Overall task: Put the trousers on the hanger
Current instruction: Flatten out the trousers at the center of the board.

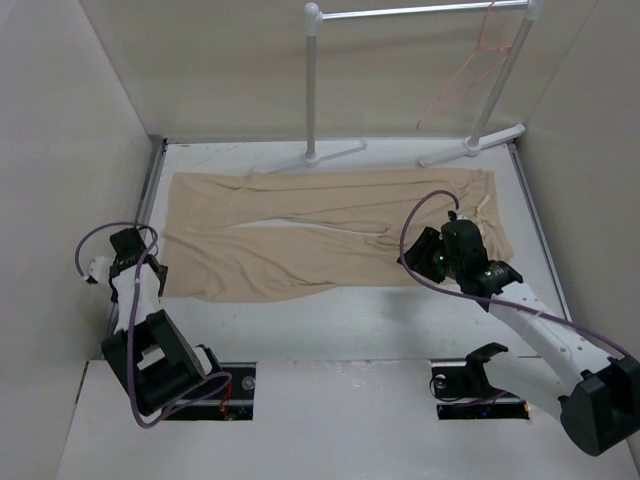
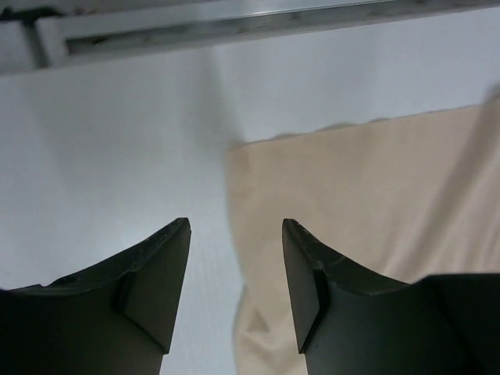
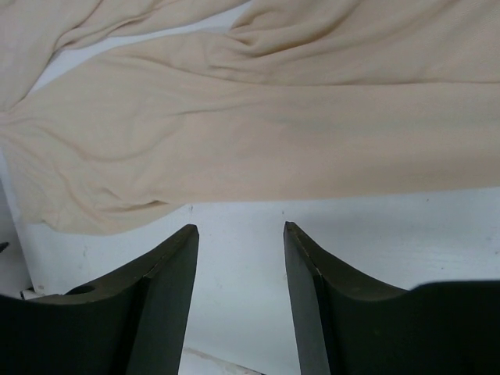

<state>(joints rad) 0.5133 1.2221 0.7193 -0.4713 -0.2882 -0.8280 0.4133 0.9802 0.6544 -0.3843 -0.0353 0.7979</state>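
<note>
The beige trousers (image 1: 330,235) lie spread flat across the table, legs pointing left and waist to the right. The pinkish-red wire hanger (image 1: 470,75) hangs at the right end of the white rack's bar, apart from both arms. My left gripper (image 1: 135,243) is at the legs' left end. In the left wrist view it (image 2: 236,224) is open above the edge of the trousers (image 2: 375,187), holding nothing. My right gripper (image 1: 428,255) hovers near the waist. In the right wrist view it (image 3: 241,228) stands open over bare table, just short of the trousers (image 3: 273,133).
The white tube rack (image 1: 312,90) stands at the back on two feet (image 1: 335,152) that reach toward the trousers. Side walls close in the table (image 1: 350,320) on the left and right. A metal rail (image 2: 234,23) runs along the table's left edge.
</note>
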